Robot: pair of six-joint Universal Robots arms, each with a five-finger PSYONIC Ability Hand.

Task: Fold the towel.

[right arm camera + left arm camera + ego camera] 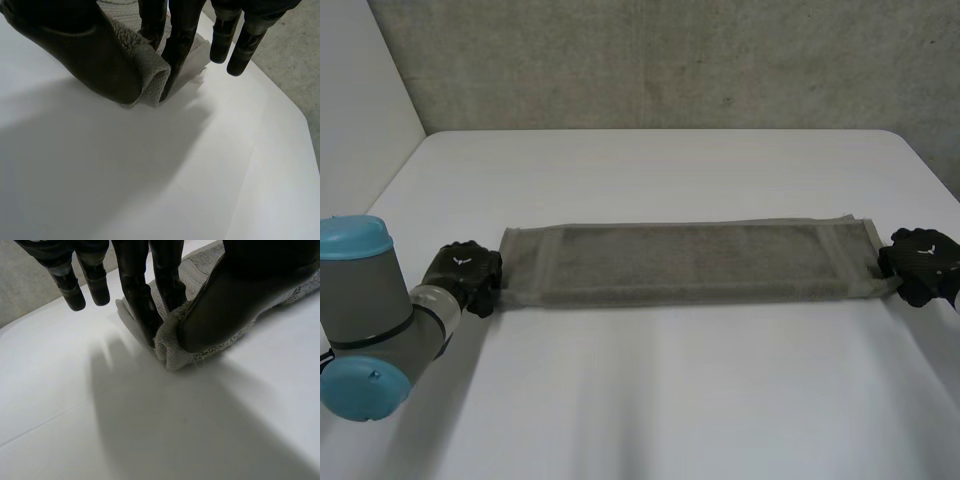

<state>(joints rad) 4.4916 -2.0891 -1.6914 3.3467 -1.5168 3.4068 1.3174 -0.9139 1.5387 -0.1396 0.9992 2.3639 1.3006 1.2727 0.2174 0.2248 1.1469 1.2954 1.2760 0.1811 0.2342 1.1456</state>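
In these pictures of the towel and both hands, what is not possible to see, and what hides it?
- Head view: the backs of the left hand and right hand cover the towel ends they pinch.
- Head view: the right arm is cut off at the edge.
- Wrist views: each thumb hides the corner under it.
- Towel's layer count: its underside lies against the table.

Open table [650, 400] in front of & behind towel [690, 262]; wall [670, 60] beyond far edge.
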